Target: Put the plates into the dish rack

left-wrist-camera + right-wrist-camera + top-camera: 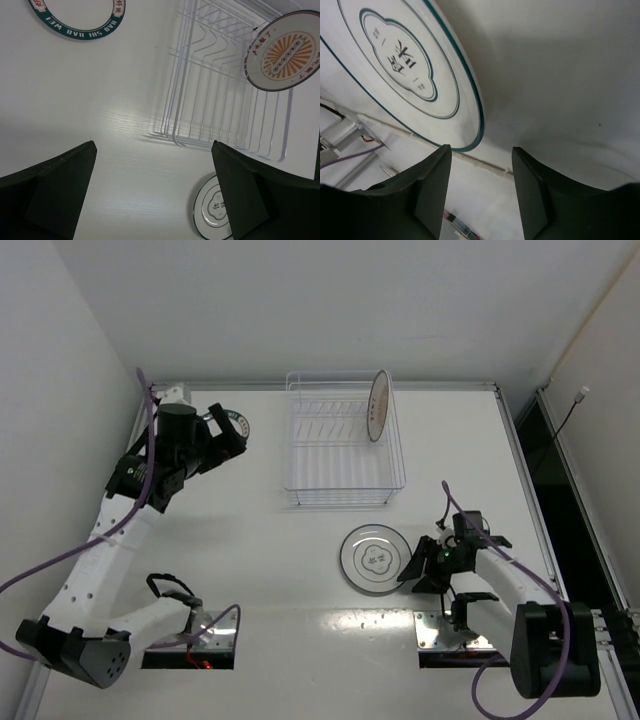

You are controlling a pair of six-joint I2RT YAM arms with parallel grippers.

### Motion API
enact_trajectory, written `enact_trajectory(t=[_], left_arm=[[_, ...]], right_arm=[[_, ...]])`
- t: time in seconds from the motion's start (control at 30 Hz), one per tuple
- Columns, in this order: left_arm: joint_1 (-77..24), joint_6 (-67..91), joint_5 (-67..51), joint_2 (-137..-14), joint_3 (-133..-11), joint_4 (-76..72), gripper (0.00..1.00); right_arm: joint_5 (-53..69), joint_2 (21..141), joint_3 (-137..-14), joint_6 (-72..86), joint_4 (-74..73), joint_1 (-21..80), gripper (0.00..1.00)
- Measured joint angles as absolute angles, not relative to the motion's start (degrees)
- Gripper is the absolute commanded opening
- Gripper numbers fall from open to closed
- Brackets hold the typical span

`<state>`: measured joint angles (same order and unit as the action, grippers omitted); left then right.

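The dish rack (pixel 343 478) (pixel 176 100) stands at the back middle of the table. In its right end the orange sunburst plate (pixel 378 405) (pixel 287 52) stands on edge. The teal-rimmed plate (pixel 238 423) (pixel 80 31) lies flat at the back left, partly hidden by my left gripper (pixel 228 437) (pixel 153 145), which hangs open above the table with nothing between its fingers. The grey-ringed flower plate (pixel 373 559) (pixel 212 210) (pixel 405 65) lies flat in front of the rack. My right gripper (pixel 412 570) (pixel 481 149) is open, low at that plate's right rim, not gripping it.
Two metal base plates (pixel 190 645) (pixel 450 638) sit at the near edge under the arms. A purple cable (pixel 150 455) runs along the left arm. White walls close the left and back sides. A dark gap (pixel 545 470) runs past the table's right edge.
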<state>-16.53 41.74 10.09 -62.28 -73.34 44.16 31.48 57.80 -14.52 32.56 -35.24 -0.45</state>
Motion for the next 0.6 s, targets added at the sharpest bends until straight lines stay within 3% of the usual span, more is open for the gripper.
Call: enact_trajectory(t=[0.1, 0.2, 0.27, 0.3, 0.33, 0.47, 0.6], left_arm=[[-16.53, 43.03, 9.67, -59.22, -73.34, 45.67, 1.0], [-16.53, 43.88, 9.52, -56.29, -73.34, 47.66, 1.0], [-16.53, 44.21, 8.99, -54.96, -73.6, 49.87, 1.0], [-16.53, 44.25, 8.78, -54.85, -74.37, 51.51, 1.0], [-16.53, 44.27, 8.54, -54.96, -75.83, 53.34, 1.0], [-16.53, 44.07, 8.58, -55.64, -80.86, 57.45, 1.0], [-16.53, 44.03, 8.8, -56.14, -83.99, 59.31, 1.0]], right_arm=[[30.92, 59.22, -14.15, 35.14, -32.47, -0.36, 0.46], [30.98, 60.55, -13.47, 39.31, -29.82, -0.34, 0.37], [31.33, 60.73, -12.12, 42.89, -26.63, -0.34, 0.25], [31.33, 60.84, -11.53, 44.29, -25.26, -0.34, 0.03], [30.98, 61.01, -10.87, 45.6, -23.64, -0.32, 0.0], [31.35, 60.25, -10.35, 48.38, -21.98, -0.25, 0.0], [28.21, 53.8, -13.8, 47.94, -30.72, 1.19, 0.0]])
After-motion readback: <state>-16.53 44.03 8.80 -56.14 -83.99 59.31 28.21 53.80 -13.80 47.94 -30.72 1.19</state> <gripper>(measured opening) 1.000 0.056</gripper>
